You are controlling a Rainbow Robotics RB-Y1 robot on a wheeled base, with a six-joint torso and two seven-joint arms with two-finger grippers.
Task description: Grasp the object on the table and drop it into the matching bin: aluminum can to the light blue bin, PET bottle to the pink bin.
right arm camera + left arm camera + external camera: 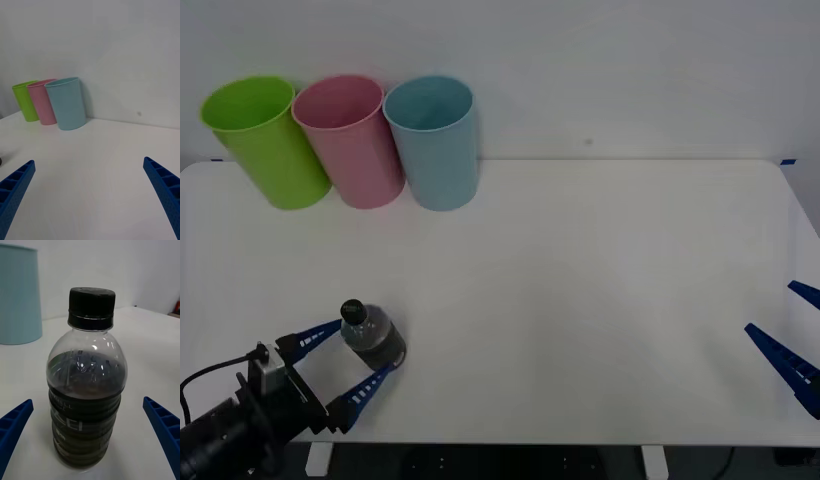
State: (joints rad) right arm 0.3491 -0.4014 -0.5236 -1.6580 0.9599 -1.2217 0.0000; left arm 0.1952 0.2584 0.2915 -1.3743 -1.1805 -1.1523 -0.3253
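Near the table's (580, 300) front-left corner, well short of the pink bin (350, 140), the PET bottle (373, 335) stands upright between the left gripper's (352, 360) wide-spread fingers, untouched; an off-centre close could tip it.

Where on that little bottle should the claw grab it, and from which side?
Probably around the ribbed lower body of the PET bottle, coming in level from the table's near edge. It stands upright on the table, and the open left claw already has a finger on each side. The black cap is narrower and offers less hold.
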